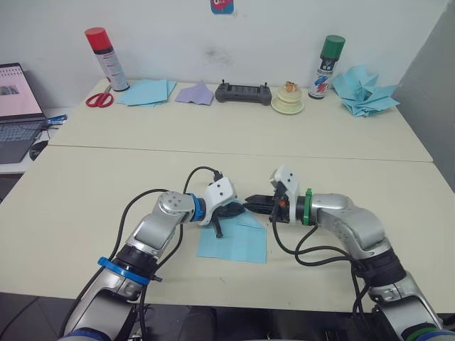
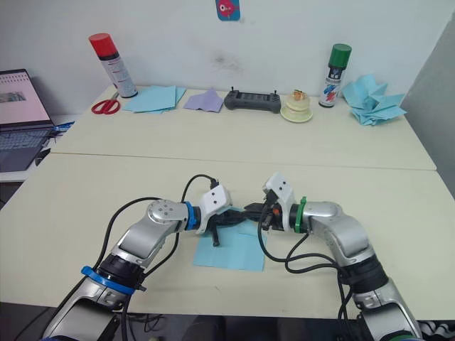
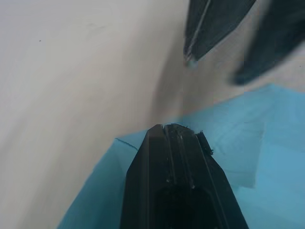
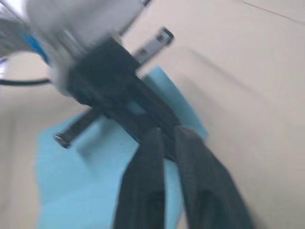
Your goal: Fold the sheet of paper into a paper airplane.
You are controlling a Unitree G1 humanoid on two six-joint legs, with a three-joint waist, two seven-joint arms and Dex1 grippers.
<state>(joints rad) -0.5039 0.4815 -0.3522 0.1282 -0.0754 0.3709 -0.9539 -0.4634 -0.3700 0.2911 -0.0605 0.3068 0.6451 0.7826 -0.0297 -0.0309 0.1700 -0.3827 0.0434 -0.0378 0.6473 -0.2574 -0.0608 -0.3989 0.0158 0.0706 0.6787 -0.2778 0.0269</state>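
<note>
Light-blue sheet of paper (image 1: 234, 243) flat on near table (image 1: 85, 206), at 6 o'clock in the head view; partly folded, creases and an overlapped flap at its far edge. Left gripper (image 1: 235, 210) fingers pressed together, resting on that far edge. Right gripper (image 1: 253, 204) fingers nearly together, tips meeting the left from 3 o'clock, above the paper.
</note>
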